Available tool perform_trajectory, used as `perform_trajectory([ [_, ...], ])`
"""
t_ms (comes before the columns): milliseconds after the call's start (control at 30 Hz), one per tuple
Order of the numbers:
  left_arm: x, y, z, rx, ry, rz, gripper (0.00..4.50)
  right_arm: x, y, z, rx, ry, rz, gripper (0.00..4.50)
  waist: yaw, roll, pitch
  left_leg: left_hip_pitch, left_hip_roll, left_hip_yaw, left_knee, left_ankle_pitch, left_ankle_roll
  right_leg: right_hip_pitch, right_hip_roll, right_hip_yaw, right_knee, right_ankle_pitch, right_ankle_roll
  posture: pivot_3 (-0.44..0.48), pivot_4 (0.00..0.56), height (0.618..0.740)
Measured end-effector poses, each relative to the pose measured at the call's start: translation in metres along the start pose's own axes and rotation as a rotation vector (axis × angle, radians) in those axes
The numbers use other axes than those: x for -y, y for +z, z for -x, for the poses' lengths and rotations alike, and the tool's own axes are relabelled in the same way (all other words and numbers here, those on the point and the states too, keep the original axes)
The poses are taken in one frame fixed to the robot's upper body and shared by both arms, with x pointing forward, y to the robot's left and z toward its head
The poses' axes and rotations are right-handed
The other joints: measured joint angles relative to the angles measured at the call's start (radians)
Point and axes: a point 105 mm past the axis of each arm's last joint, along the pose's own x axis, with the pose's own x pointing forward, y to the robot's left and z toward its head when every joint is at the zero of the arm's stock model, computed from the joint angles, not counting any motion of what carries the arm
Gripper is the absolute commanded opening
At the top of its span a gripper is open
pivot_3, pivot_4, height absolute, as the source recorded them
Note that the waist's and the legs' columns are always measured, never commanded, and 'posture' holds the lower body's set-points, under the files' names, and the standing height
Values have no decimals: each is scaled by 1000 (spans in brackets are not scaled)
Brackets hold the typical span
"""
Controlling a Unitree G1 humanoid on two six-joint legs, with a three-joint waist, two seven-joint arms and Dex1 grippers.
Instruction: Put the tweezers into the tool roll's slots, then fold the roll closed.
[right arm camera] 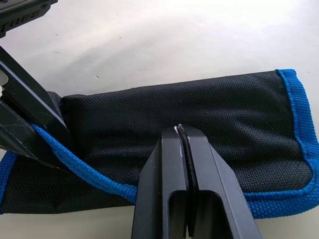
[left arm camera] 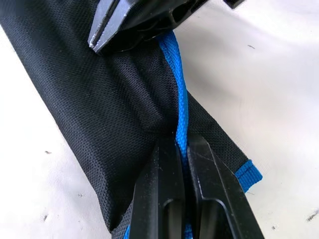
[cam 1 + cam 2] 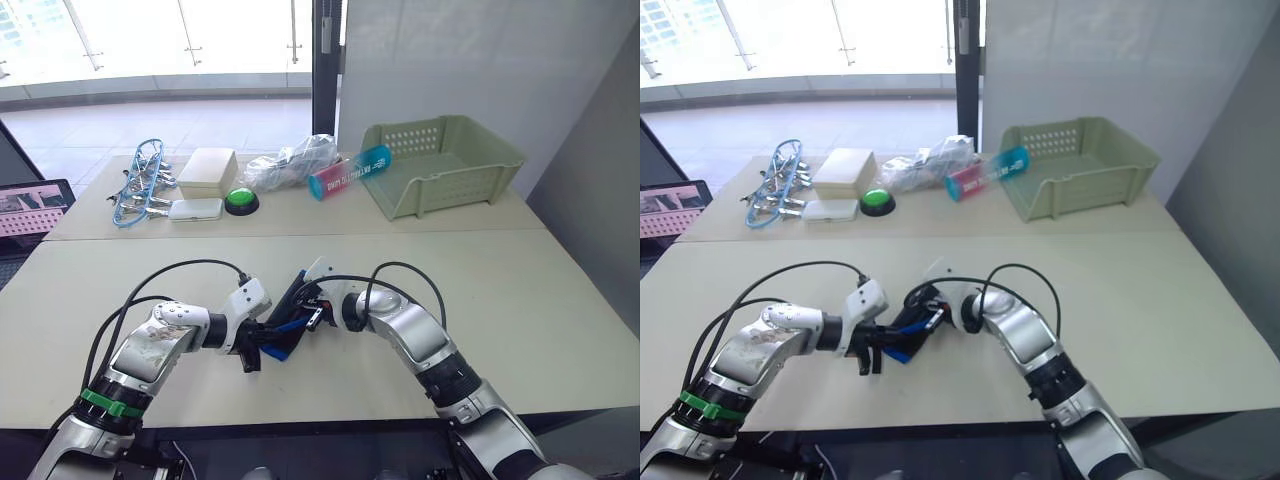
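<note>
The tool roll [image 3: 285,322] lies on the pale worktop [image 3: 520,300], well on the near side of the green basket [image 3: 440,165] and off toward the robot's left of it. It is folded over into a narrow black bundle, outer fabric showing, with bright blue edging along its rim. Both grippers meet at it.

The left gripper [image 2: 182,149] comes in from the side farther from the basket. Its two black fingers [image 2: 159,189] are pressed together on the blue edging, pinching it where the trim curves across the black cloth. The fabric puckers just beyond the fingertips.

The right gripper [image 1: 182,132] comes in from the basket side. Its fingers [image 1: 167,174] are clamped nearly flat together with nothing caught between them. In the right wrist view the roll stretches crosswise beneath these fingers, blue trim running along its near edge and around one end, and the other arm's black fingers [image 1: 25,124] bear on the trim at the opposite end.

Along the back of the worktop, on the robot's left of the basket, sit a blue and pink tube [image 3: 350,170], a crumpled clear plastic bag [image 3: 290,162], a green push button [image 3: 241,200], a cream box [image 3: 208,172] and a bundle of silver tools in a light-blue ring [image 3: 140,185].
</note>
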Motion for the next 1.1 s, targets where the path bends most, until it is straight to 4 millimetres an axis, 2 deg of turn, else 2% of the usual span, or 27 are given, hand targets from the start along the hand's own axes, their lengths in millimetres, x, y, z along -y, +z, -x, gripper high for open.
perform_trajectory([
  [233, 14, -3, 24, 40, -116, 79, 3501, -2, 1, -2, 13, 13, -2, 0, -11, -1, 1, -2, 0, 0, -1, 0, 0, -2, 0, 0, 0, 0, 0, 0, 150, 716],
  [333, 18, 0, 31, 81, -176, 94, 3501, -2, 1, -2, 14, 11, -2, 0, -10, -3, 2, -2, 0, 0, -1, 0, 0, -2, 0, 0, 0, 0, 0, 0, 150, 716],
  [433, 15, 11, 46, 159, -219, 112, 2691, -1, 1, -1, 15, 8, -5, 0, -9, -4, 3, -3, 0, 0, -1, 0, 0, -3, 0, 0, -1, 0, 0, 0, 150, 716],
  [500, 15, 20, 50, 195, -244, 106, 1975, -1, 1, -1, 15, 7, -6, 0, -9, -4, 3, -3, 0, 0, -1, 0, 0, -2, 0, 0, -1, 0, 0, 0, 150, 716],
  [633, 15, 40, 46, 291, -304, 110, 670, -1, 0, -1, 16, 6, -8, 0, -8, -5, 3, -3, 0, 0, -1, 0, 0, -2, 0, 0, 0, 0, 0, 0, 150, 716],
  [700, 12, 42, 42, 297, -303, 97, 39, -2, 0, -1, 17, 9, -9, 0, -10, -5, 3, -3, 0, 0, 0, 0, 0, -2, 0, 0, -1, 0, 0, 0, 150, 716],
  [833, 3, 25, 30, 242, -263, 79, 13, -2, 0, 0, 23, 7, -10, 0, -9, -5, 4, -3, 0, 0, -1, 0, 0, -3, 0, 0, -1, 0, 0, 0, 150, 716],
  [967, -8, -13, 16, 133, -209, 23, 13, -3, 1, 1, 30, 6, -10, 0, -8, -5, 4, -5, 0, 0, -1, 0, 0, -4, 0, -1, -2, 0, 0, 0, 150, 716],
  [1100, -10, -14, 12, 124, -208, -81, 13, -5, -1, 4, 44, 4, -14, 0, -6, -6, 3, -4, 0, 0, -1, 0, 0, -3, 0, -1, -4, 0, 0, 0, 150, 716],
])
